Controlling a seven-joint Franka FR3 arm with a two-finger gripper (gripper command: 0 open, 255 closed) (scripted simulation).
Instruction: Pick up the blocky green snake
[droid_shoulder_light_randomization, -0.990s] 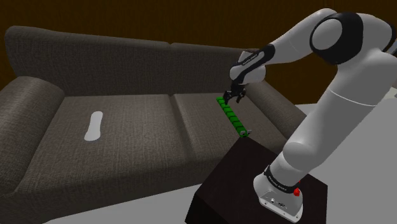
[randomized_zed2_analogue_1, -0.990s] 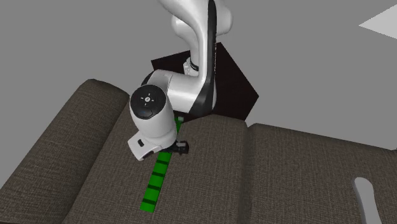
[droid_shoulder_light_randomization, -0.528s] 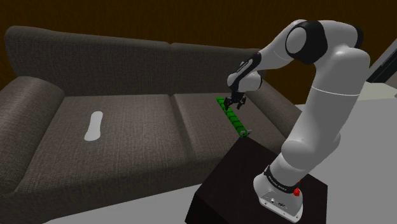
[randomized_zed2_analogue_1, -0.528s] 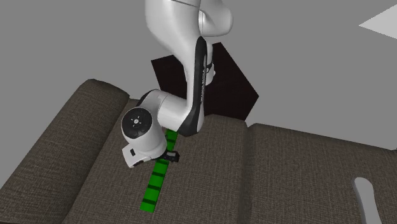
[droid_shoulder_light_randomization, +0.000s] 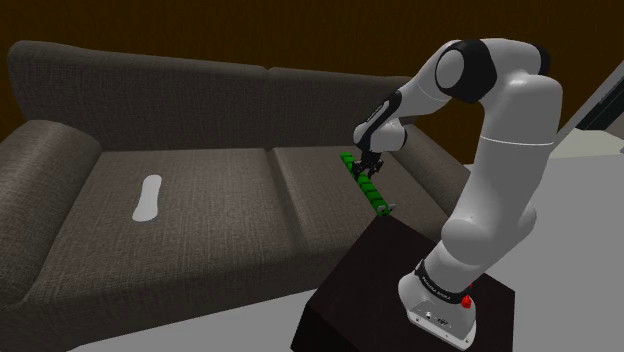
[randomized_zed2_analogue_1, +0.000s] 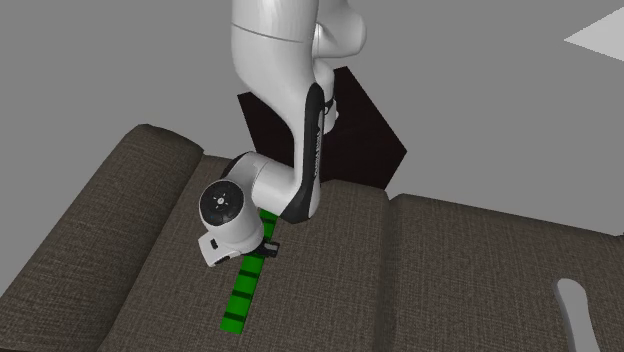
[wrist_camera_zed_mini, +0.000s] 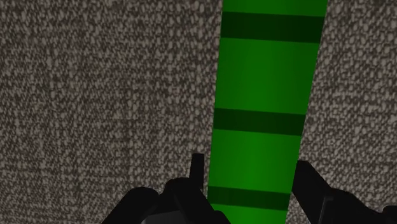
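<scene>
End effector released, fingers spread either side of the green snake, straddling it low over the seat; can't tell if they touch it. It sits lower than half a second ago; the snake hasn't shifted. One snake, lying straight along the sofa seat at the armrest end by the stand. One flat white thing on the other cushion, well apart.
</scene>
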